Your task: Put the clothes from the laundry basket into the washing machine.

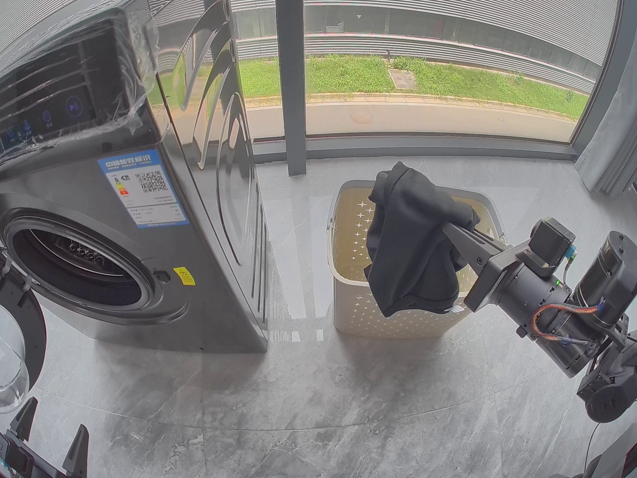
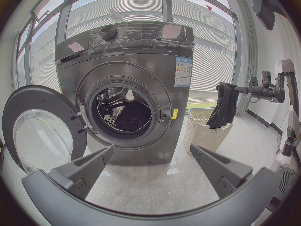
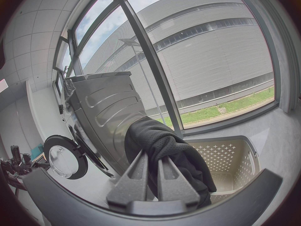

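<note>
— Status?
— My right gripper [image 1: 452, 230] pinches the garment [image 1: 408, 247], hanging above the basket [image 1: 398, 318]; my left gripper [image 2: 151, 147] is spread.
— Handling?
— Light, limp, likely to swing. A bunched fold holds best, I judge.

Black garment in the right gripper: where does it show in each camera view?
Head view: black garment right of centre, hanging over the laundry basket, pinched by the right gripper.
Left wrist view: black garment hanging above the laundry basket, beside the washing machine.
Right wrist view: black garment clamped between the fingers, laundry basket behind.
Shared landmark: the laundry basket.
</note>
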Robot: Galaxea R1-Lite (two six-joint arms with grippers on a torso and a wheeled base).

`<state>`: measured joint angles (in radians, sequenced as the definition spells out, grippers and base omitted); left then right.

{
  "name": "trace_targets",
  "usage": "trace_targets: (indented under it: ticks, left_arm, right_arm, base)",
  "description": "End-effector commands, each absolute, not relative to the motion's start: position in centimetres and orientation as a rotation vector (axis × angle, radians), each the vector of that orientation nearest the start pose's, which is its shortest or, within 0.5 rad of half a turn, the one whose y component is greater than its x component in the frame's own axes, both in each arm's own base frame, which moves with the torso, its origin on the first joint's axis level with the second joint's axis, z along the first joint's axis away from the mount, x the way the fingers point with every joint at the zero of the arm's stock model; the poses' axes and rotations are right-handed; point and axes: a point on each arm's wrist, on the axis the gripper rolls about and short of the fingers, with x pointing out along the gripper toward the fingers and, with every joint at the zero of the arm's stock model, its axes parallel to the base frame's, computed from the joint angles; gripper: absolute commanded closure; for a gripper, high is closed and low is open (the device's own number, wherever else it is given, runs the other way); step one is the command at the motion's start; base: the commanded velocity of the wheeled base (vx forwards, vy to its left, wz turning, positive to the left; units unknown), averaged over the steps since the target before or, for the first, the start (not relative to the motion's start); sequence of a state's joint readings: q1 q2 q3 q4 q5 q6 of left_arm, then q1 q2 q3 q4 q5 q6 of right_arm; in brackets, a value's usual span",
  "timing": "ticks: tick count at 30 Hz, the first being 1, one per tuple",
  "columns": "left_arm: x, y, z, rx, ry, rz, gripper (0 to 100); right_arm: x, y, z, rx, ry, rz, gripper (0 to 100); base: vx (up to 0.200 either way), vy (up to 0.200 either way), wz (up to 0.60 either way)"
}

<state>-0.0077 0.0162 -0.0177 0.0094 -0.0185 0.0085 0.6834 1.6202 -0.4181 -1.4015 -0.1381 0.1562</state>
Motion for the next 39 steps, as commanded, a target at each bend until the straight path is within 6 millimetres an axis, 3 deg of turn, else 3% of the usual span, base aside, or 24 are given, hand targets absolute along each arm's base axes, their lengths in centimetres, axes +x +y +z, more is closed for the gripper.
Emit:
trace_targets:
  ticks: [1,8,20,39]
  left_arm:
    - [-2.23,-0.02,7.56,0.006,0.015,-0.026,0]
    - [-2.23,-0.02,7.56,0.005,0.015,-0.025,0]
    - [-2.23,-0.02,7.56,0.005,0.015,-0.025,0]
    - [-2.25,-0.01,7.54,-0.009,0.015,-0.021,0]
  right_arm:
    - [19.35,15.28,18.63,0.236,-0.151,0.556,100]
    - [19.3,15.29,18.55,0.238,-0.151,0.559,100]
    - [19.39,15.12,18.59,0.239,-0.157,0.552,100]
    - [19.45,15.27,18.54,0.244,-0.155,0.555,100]
  base:
    - [-0.2,0.0,0.0]
    - [-0.2,0.0,0.0]
    - [0.0,0.0,0.0]
    - [0.0,0.2,0.0]
